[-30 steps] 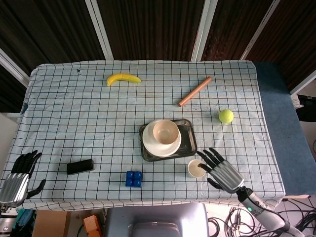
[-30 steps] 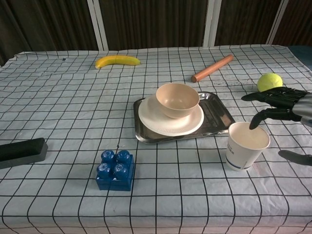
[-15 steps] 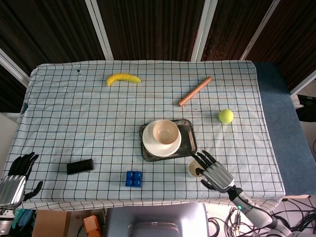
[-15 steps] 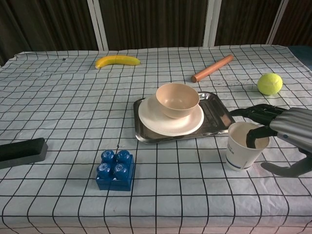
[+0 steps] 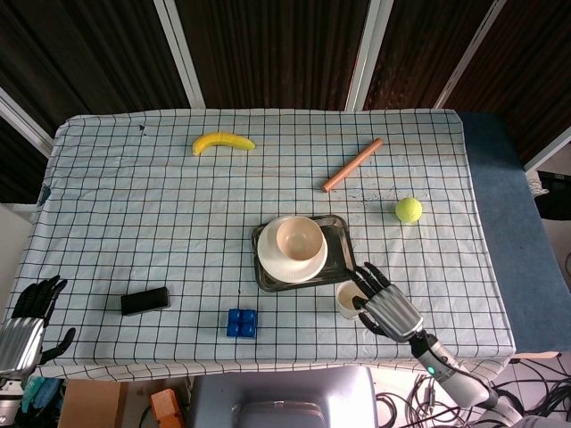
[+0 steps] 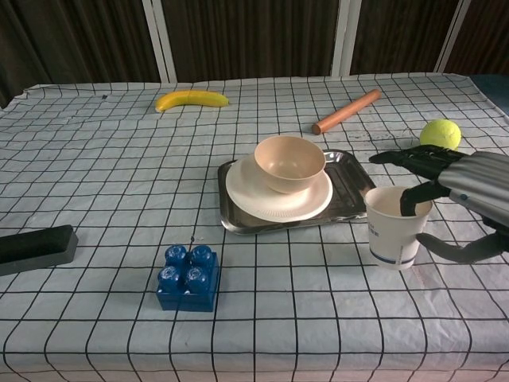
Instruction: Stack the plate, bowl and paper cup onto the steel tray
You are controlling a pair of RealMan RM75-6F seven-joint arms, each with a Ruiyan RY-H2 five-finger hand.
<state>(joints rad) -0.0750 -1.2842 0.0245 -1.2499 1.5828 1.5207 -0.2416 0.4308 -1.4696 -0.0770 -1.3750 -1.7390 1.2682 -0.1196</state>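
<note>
A steel tray (image 5: 342, 259) sits near the table's middle, with a white plate (image 5: 290, 265) on it and a beige bowl (image 5: 299, 238) on the plate. Just off the tray's front right corner is the paper cup (image 6: 395, 235), white with a blue band. My right hand (image 6: 465, 187) pinches the cup's rim, one finger dipped inside and the thumb against the outer wall. In the head view the same cup (image 5: 346, 300) and right hand (image 5: 388, 308) show near the front edge. My left hand (image 5: 27, 325) hangs off the table's front left corner, fingers apart, holding nothing.
A banana (image 5: 223, 142) lies at the back left and a wooden stick (image 5: 351, 165) at the back right. A tennis ball (image 5: 409, 209) rests right of the tray. A blue brick (image 5: 241, 322) and a black block (image 5: 144, 300) lie near the front edge.
My right hand came in from the right and closed on the cup's rim. The cup has shifted slightly left, towards the tray. My left hand stayed about where it was.
</note>
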